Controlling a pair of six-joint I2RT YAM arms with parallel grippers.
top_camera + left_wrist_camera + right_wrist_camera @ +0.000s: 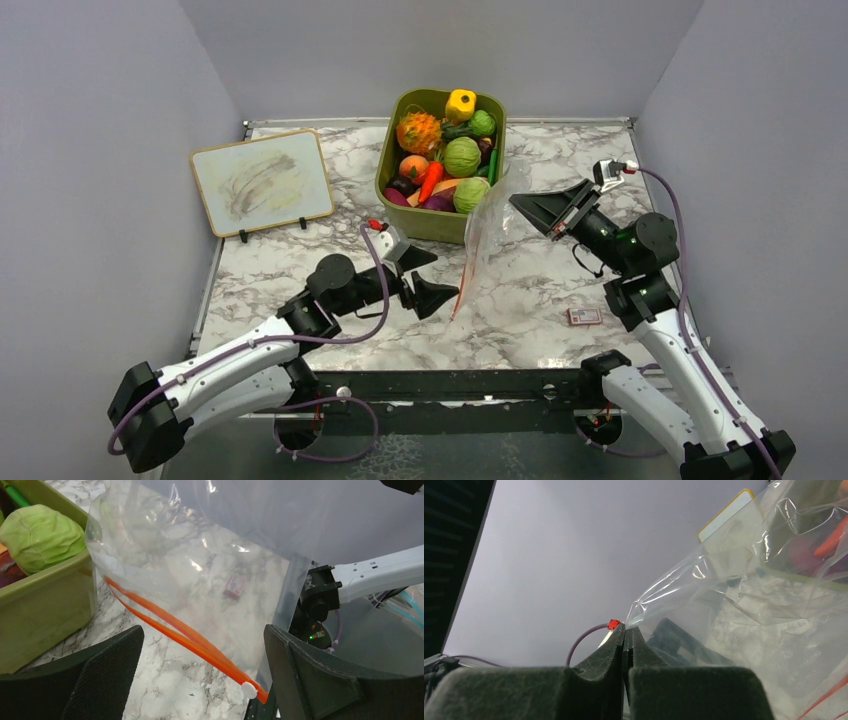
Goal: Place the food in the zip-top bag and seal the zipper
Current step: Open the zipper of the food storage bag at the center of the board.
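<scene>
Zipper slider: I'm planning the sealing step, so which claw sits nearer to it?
Left. The open left claw straddles the zipper right by the slider. The right claw pinches the zip-top bag at its opposite edge, away from the slider.

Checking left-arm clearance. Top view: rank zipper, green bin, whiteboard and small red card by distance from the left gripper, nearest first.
1. zipper: right at the left gripper fingertips.
2. green bin: just behind the gripper, toward the back wall.
3/4. whiteboard, back left, and small red card, off to the right: both clearly farther, too close to call between them.
</scene>
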